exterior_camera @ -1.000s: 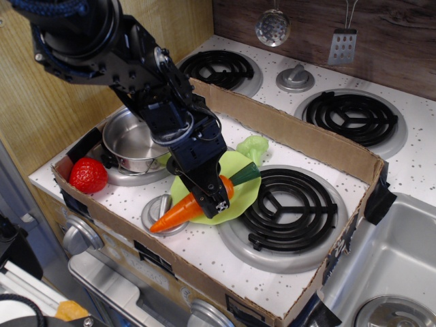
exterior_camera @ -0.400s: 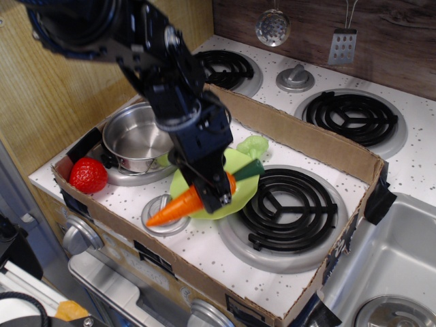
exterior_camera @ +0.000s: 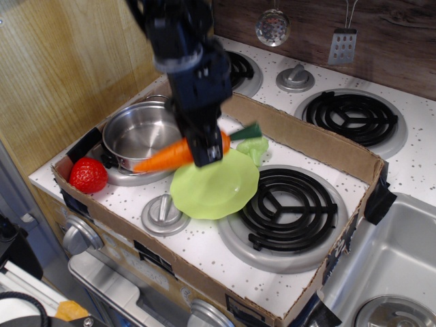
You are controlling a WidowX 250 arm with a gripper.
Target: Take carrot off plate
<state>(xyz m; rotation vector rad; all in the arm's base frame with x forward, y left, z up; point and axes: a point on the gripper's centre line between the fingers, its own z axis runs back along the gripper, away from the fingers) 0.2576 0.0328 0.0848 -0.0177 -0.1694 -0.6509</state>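
The pincer (exterior_camera: pixel 204 151) is clamped on the carrot (exterior_camera: pixel 170 155), which hangs clear above the plate (exterior_camera: pixel 212 187) near the steel pot.

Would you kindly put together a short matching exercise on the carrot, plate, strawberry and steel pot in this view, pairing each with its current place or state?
Things:
1. carrot
2. plate
3. strawberry
4. steel pot

Places or states:
A. on the front-left corner of the stovetop
B. lying bare beside the front burner
C. held in the gripper, lifted off the plate
D. sitting on the left burner, empty

Pairs: 1-C, 2-B, 3-A, 4-D
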